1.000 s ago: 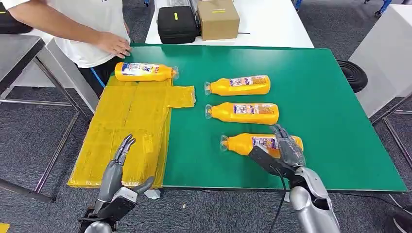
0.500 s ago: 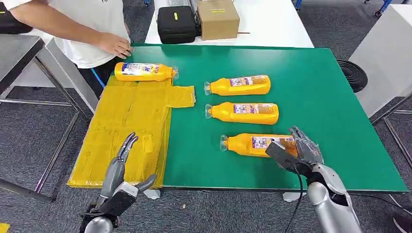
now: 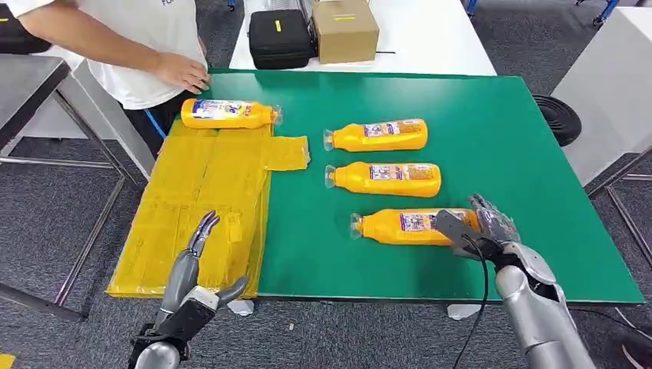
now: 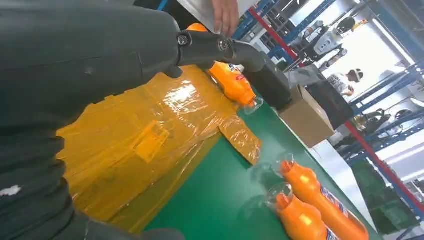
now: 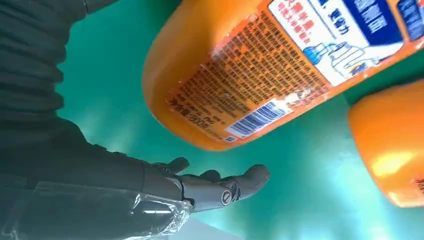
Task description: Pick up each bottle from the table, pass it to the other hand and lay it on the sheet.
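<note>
On the yellow sheet (image 3: pixel 201 196) one bottle (image 3: pixel 228 114) already lay at its far end, near a person's hand (image 3: pixel 181 71), while three more remained on the green table (image 3: pixel 507 146): the far bottle (image 3: pixel 377 135), the middle bottle (image 3: pixel 384 178) and the near bottle (image 3: pixel 411 227). Compared with a second earlier, the right hand (image 3: pixel 480 227) had slid from over the near bottle's label to its base end, fingers spread and gripping nothing, with a gap visible in the right wrist view, and the left hand (image 3: pixel 196 280) waited open at the sheet's near edge.
</note>
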Controlling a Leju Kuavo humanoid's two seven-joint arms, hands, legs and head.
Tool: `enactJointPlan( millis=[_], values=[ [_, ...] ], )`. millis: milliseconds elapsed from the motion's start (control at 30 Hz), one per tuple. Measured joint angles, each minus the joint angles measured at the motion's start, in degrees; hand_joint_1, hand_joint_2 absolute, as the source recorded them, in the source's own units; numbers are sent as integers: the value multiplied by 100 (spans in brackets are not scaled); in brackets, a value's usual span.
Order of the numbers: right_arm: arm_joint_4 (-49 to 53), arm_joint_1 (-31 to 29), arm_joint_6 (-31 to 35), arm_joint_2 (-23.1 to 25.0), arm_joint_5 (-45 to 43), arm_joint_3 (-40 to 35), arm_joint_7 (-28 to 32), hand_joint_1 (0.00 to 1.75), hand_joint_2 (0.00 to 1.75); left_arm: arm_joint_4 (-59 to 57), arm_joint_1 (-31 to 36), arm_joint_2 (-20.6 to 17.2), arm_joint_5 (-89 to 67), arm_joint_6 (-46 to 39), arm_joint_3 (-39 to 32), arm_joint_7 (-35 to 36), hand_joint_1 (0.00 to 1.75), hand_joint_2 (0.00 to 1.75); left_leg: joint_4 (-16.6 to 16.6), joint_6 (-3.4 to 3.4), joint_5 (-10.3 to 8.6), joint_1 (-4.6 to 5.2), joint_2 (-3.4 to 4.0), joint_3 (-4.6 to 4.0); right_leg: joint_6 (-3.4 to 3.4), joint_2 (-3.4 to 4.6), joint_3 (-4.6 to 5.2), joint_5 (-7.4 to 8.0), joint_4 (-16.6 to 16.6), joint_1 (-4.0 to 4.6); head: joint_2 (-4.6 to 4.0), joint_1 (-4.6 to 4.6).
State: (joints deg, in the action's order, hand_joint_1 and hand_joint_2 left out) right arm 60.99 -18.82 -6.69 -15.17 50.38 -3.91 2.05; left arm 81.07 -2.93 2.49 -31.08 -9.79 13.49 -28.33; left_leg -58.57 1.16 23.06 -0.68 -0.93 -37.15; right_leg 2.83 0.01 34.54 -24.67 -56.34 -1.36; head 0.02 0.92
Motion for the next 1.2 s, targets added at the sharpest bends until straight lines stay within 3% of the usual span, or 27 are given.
enactJointPlan(
  millis=[867,1200],
  values=[
    [-2001,-1876,-492,-22,-302,-1513,455,0,175,-44,-16,-46,118,-17,20,-9,0,175,-1,1,-4,-1,3,-6,2,1,5,4,-2,1,0,0],
    [-2435,-2143,-548,81,-387,-1836,542,0,175,-57,-17,-68,118,-15,20,-7,0,175,-1,1,-5,-1,2,-6,2,1,3,4,-3,0,0,0]
  ],
)
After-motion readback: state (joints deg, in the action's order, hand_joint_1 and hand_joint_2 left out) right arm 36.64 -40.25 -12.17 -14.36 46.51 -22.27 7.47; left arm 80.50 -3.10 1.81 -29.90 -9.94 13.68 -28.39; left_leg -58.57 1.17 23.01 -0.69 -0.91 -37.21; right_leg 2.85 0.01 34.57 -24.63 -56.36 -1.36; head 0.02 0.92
